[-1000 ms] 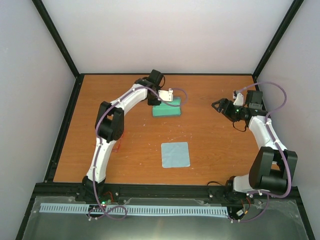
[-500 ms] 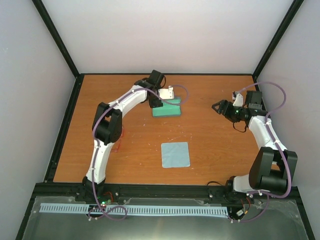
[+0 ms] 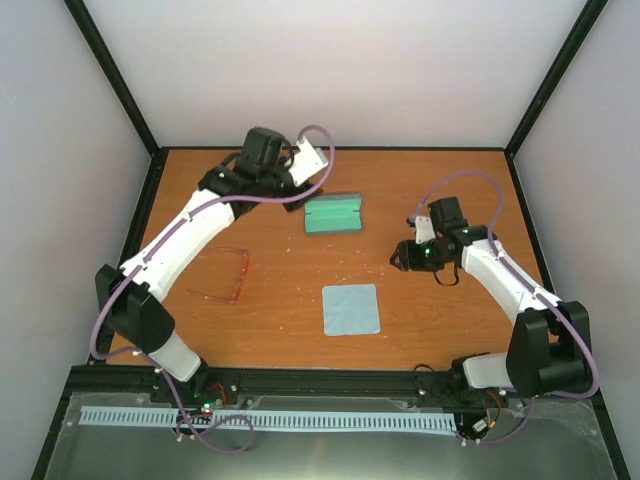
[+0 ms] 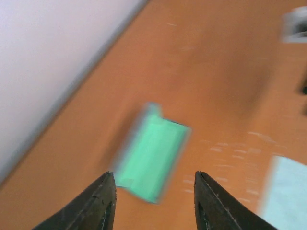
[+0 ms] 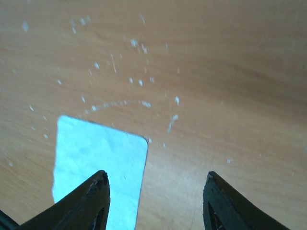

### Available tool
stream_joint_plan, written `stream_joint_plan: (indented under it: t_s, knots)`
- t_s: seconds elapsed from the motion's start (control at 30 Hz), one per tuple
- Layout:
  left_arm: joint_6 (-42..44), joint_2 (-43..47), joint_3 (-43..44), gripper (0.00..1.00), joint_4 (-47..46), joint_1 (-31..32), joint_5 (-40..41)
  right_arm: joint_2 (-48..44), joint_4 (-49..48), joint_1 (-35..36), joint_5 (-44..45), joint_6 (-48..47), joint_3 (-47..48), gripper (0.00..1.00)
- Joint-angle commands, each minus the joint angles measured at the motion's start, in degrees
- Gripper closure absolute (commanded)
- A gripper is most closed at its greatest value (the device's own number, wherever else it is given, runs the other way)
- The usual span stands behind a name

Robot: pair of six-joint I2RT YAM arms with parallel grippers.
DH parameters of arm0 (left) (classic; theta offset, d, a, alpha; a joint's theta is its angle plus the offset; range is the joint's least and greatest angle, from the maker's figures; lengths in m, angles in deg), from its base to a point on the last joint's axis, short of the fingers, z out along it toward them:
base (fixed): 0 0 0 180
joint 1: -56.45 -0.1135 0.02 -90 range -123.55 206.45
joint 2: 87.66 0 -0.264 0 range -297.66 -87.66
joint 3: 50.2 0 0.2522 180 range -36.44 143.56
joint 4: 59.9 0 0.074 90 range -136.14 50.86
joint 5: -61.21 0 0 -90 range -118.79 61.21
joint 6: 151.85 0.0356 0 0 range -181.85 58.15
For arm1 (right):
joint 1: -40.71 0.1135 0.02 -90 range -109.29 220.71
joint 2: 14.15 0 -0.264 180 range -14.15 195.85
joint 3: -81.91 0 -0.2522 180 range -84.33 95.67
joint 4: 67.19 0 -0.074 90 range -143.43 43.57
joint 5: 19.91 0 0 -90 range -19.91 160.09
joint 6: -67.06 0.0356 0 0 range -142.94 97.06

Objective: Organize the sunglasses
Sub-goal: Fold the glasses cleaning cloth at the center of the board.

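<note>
The sunglasses [image 3: 226, 279], thin and red-framed, lie on the wooden table left of centre, with nothing touching them. The case [image 3: 332, 214] lies open at the back centre and shows a green inside; it is blurred in the left wrist view [image 4: 152, 155]. My left gripper [image 3: 296, 193] is open and empty, just left of and above the case [image 4: 154, 174]. My right gripper [image 3: 398, 256] is open and empty, up and to the right of the light blue cloth [image 3: 351, 309]. In the right wrist view it [image 5: 156, 173] hovers over the cloth's corner [image 5: 98, 160].
The table [image 3: 440, 180] is bounded by a black frame and white walls on three sides. White scuff marks [image 5: 139, 103] dot the wood near the cloth. The cloth's edge shows at the lower right of the left wrist view [image 4: 288, 191].
My left arm has swung back and left off the case, which uncovers the sunglasses on the table. My right arm has moved left and nearer, toward the cloth.
</note>
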Motion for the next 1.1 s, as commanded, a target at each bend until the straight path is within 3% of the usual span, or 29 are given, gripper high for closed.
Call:
stream_joint_plan:
  t_s: [0.0, 0.1, 0.33, 0.73, 1.07]
  knots:
    - [-9.47, 0.75, -13.8, 0.57, 4.4, 0.39, -24.15, -1.08, 3.24, 5.19, 6.92, 0.85, -2.47, 0.47]
    - [-10.1, -0.07, -19.46, 0.6, 3.47, 0.34, -28.16, 1.48, 3.67, 8.54, 9.82, 2.68, -1.88, 0.46]
    - [-9.12, -4.82, -21.91, 0.61, 3.09, 0.39, -23.58, 13.62, 3.68, 16.93, 17.17, 8.94, 1.59, 0.49]
    - [-10.0, -6.41, -22.68, 0.61, 0.22, 0.39, -21.05, 23.39, 3.27, 19.78, 18.56, 9.15, 8.61, 0.54]
    - [-10.08, -6.18, -23.85, 0.61, -0.55, 0.39, -20.46, 24.85, 4.59, 21.54, 18.98, 9.29, 7.27, 0.59]
